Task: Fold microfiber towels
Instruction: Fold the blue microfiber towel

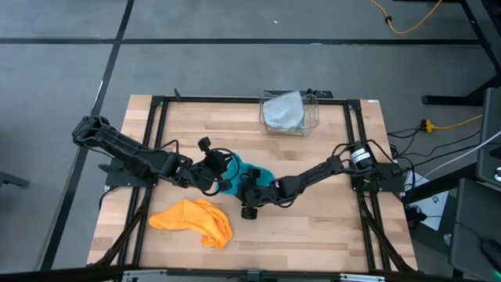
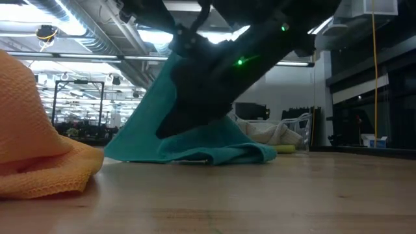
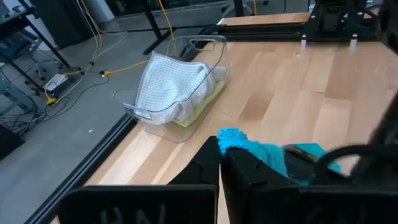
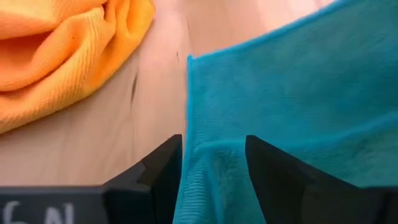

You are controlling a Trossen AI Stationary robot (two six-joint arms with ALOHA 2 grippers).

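The teal towel [image 1: 249,174], mid-table [image 1: 329,227] between both arms, is light, limp cloth best taken by edges or corners: the left gripper [image 3: 219,163] fingers pinch one corner, the right gripper [image 4: 211,163] fingers are still part open around an edge fold.

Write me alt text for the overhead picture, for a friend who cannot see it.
Seen from above, two dark robot arms meet at mid-table over a teal towel, left gripper and right gripper both at it. A crumpled orange towel lies nearer the front edge, and a clear plastic bin holding a grey-blue cloth sits at the back.
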